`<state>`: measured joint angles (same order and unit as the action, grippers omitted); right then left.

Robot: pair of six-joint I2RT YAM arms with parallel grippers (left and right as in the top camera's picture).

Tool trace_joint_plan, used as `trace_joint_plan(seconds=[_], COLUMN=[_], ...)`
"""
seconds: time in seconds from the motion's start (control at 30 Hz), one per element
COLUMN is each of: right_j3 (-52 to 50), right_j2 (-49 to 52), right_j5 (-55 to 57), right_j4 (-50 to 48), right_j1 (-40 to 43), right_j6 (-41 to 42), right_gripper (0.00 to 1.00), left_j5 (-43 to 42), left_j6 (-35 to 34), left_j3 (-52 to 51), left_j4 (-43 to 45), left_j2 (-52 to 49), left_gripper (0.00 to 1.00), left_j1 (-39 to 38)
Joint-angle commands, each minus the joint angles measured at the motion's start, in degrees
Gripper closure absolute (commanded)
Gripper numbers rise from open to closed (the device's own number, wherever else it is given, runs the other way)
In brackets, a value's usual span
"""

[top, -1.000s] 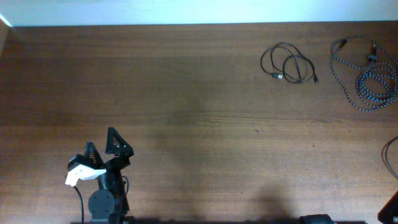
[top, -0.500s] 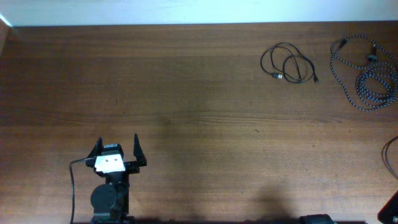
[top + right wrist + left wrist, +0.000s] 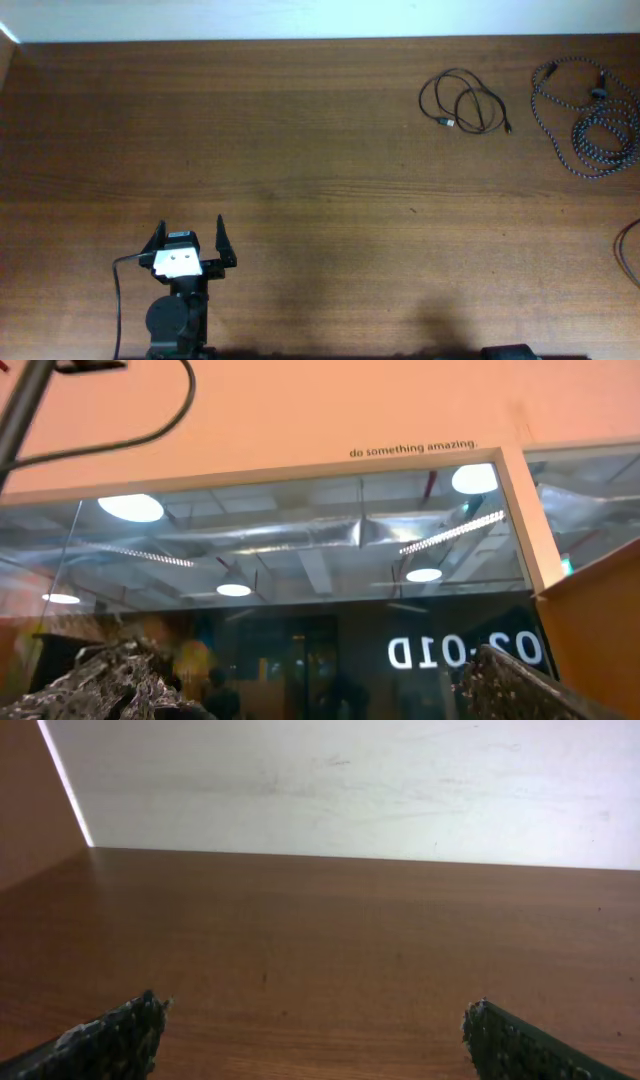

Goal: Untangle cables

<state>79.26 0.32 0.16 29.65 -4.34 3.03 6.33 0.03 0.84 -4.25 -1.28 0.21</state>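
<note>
The plain black cable (image 3: 465, 102) lies coiled on the wooden table at the far right. The longer speckled black-and-white cable (image 3: 592, 130) lies in loose loops to its right, near the table's right edge. The two cables lie apart. My left gripper (image 3: 188, 240) is open and empty at the front left, far from both cables; its fingertips show in the left wrist view (image 3: 315, 1025) over bare wood. My right gripper (image 3: 320, 680) is open and empty, pointing up at a ceiling and glass wall; it is out of the overhead view.
The table (image 3: 320, 180) is brown wood with a white wall along its far edge. A thin dark cable curves in at the right edge.
One second ago my left gripper was turned sideways; it rotated level by half a second ago. Since then it has held still. The cables have not moved.
</note>
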Motion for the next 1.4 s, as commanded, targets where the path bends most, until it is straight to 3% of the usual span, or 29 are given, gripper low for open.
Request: trace_joint_plan(seconds=[0.0, 0.07, 0.2, 0.3, 0.33, 0.4, 0.67, 0.8, 0.93, 1.37], right_j3=[-0.61, -0.59, -0.59, -1.99, -4.85, -12.92, -51.49, -64.92, -74.42, -78.95], right_j2=[0.02, 0.02, 0.02, 0.02, 0.02, 0.0, 0.09, 0.09, 0.09, 1.07], right_j5=[0.72, 0.72, 0.35, -12.2, -15.08, -14.97, -14.97, -14.95, -14.32, -10.03], right_j4=[4.5, 5.68, 5.7, -1.77, -9.9, -16.55, -17.64, -24.48, -30.23, -26.01], right_j1=[0.22, 0.37, 5.9, 9.05, 9.35, 9.35, 9.33, 9.33, 9.33, 9.29], right_j6=[-2.27, -7.32, -7.08, -7.1, -7.1, -7.1, -7.08, -7.08, -1.05, -1.07], right_gripper=[0.01, 0.01, 0.01, 0.01, 0.01, 0.01, 0.01, 0.01, 0.01, 0.01], left_j5=[-0.57, -0.57, -0.57, -0.57, -0.57, -0.57, -0.57, -0.57, -0.57, -0.57], left_j6=[0.9, 0.9, 0.9, 0.9, 0.9, 0.9, 0.9, 0.9, 0.9, 0.9], left_j3=[-0.31, -0.31, -0.31, -0.31, -0.31, -0.31, -0.31, -0.31, -0.31, -0.31], left_j4=[-0.02, -0.02, -0.02, -0.02, -0.02, -0.02, 0.0, -0.02, -0.02, -0.02], left_j2=[0.28, 0.28, 0.28, 0.26, 0.28, 0.28, 0.28, 0.28, 0.28, 0.28], left_gripper=[0.01, 0.01, 0.01, 0.01, 0.01, 0.01, 0.01, 0.01, 0.01, 0.01], left_j1=[0.33, 0.33, 0.33, 0.33, 0.33, 0.33, 0.33, 0.33, 0.33, 0.33])
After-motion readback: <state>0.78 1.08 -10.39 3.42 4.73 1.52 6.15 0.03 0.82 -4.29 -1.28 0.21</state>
